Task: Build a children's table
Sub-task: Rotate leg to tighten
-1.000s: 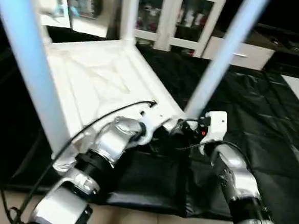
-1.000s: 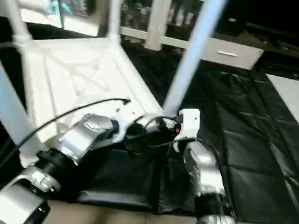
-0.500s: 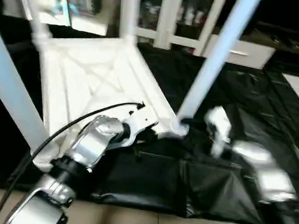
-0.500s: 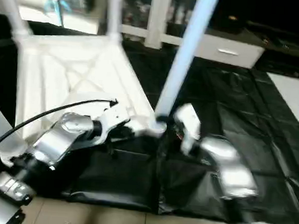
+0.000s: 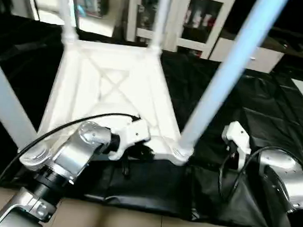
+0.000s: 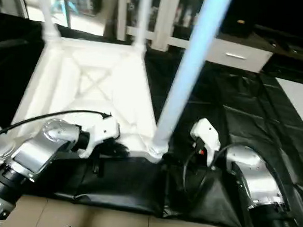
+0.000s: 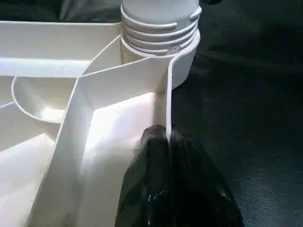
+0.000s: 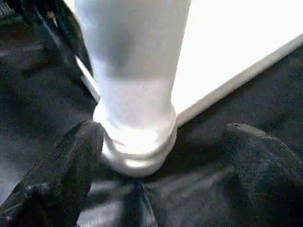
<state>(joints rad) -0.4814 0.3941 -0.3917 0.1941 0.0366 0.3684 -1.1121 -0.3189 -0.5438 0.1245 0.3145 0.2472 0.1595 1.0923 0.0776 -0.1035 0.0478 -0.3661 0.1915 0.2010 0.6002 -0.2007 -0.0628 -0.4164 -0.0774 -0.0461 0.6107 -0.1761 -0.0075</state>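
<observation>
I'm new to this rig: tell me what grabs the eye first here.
The upside-down white table top lies on black sheeting, legs rising from its corner sockets; the near leg slants up across the middle. The left gripper is pinched shut on the top's near rim beside that leg's socket. The right gripper stands open on either side of the leg's base.

Bright room, black sheeting on the floor

Black plastic sheet [image 5: 256, 105] covers most of the floor; pale tiles [image 5: 133, 224] show along its near edge. White glass-fronted cabinets [image 5: 199, 21] stand behind.
</observation>
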